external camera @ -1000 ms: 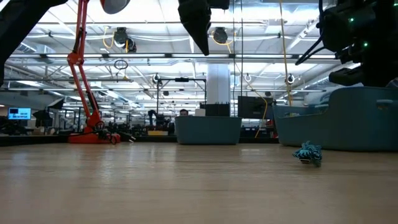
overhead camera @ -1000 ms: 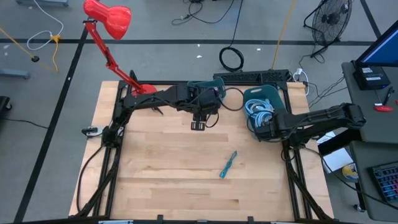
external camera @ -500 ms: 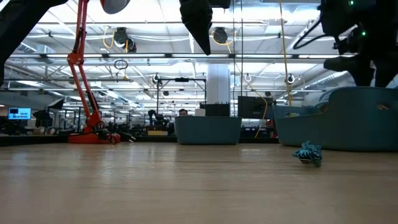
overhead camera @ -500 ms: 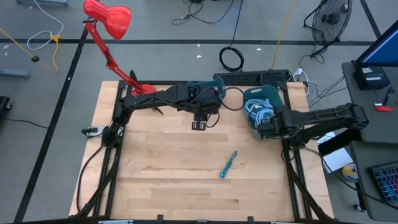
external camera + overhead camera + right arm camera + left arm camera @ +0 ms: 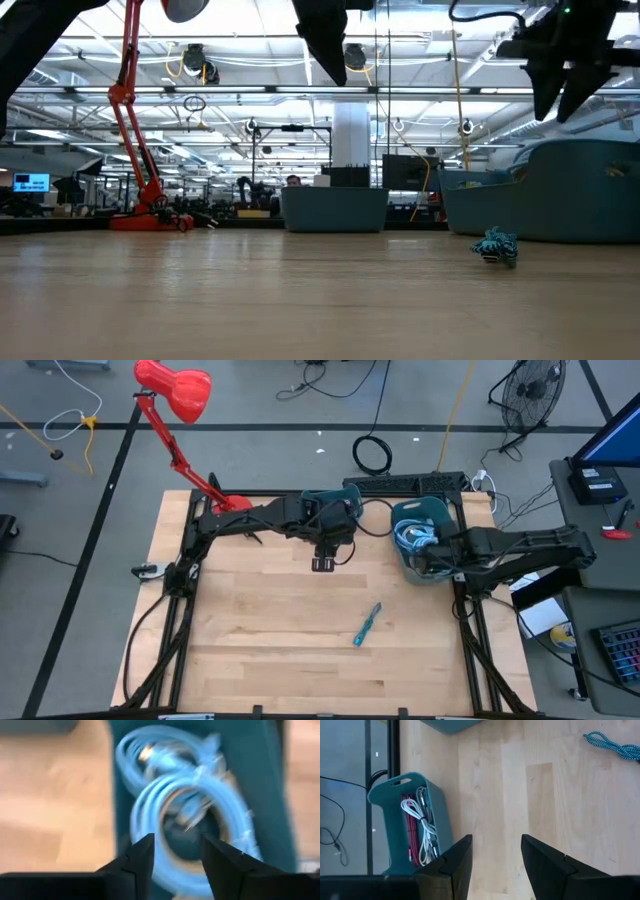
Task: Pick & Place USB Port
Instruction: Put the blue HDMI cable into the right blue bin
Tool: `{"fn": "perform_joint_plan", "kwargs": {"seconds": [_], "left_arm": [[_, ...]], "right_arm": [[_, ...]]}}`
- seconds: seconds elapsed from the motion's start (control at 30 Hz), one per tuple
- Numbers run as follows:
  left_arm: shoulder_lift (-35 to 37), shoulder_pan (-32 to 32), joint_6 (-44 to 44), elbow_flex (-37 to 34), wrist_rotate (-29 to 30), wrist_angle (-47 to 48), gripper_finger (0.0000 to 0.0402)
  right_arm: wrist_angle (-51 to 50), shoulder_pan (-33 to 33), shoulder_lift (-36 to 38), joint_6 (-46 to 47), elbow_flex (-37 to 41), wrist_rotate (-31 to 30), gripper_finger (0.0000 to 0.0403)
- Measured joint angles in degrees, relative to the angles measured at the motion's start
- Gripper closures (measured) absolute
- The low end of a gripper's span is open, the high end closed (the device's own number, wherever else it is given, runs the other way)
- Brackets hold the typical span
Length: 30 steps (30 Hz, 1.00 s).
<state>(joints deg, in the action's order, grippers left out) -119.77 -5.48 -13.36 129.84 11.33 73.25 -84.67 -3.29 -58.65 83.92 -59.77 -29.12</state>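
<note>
My right gripper (image 5: 172, 852), now spread and apparently empty, has shifted over the teal plastic bin (image 5: 420, 517) of coiled pale-blue cables (image 5: 170, 795); my left gripper (image 5: 495, 855) stays spread.

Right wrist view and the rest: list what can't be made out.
- Right wrist view: the light blue cable coils in the teal bin are blurred; connectors unreadable.
- High view: the right gripper over that bin is too small to judge.
- Low view: the teal braided cable is too small; ends unclear.
</note>
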Motion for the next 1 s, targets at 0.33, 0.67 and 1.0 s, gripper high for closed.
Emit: {"fn": "perform_joint_plan", "kwargs": {"seconds": [0.33,0.67,1.0], "left_arm": [[0.0,0.4,0.7,0.0,0.2,0.1,0.0229],[0.0,0.4,0.2,0.0,0.3,0.0,0.0229],[0.0,0.3,0.2,0.0,0.3,0.3,0.0229]], "right_arm": [[7.0,0.7,0.0,-6.6,2.0,6.4,0.0394],[12.7,3.7,0.0,-8.6,6.6,8.2,0.0402],[20.6,3.7,-0.1,-8.2,14.4,11.8,0.0403]]}}
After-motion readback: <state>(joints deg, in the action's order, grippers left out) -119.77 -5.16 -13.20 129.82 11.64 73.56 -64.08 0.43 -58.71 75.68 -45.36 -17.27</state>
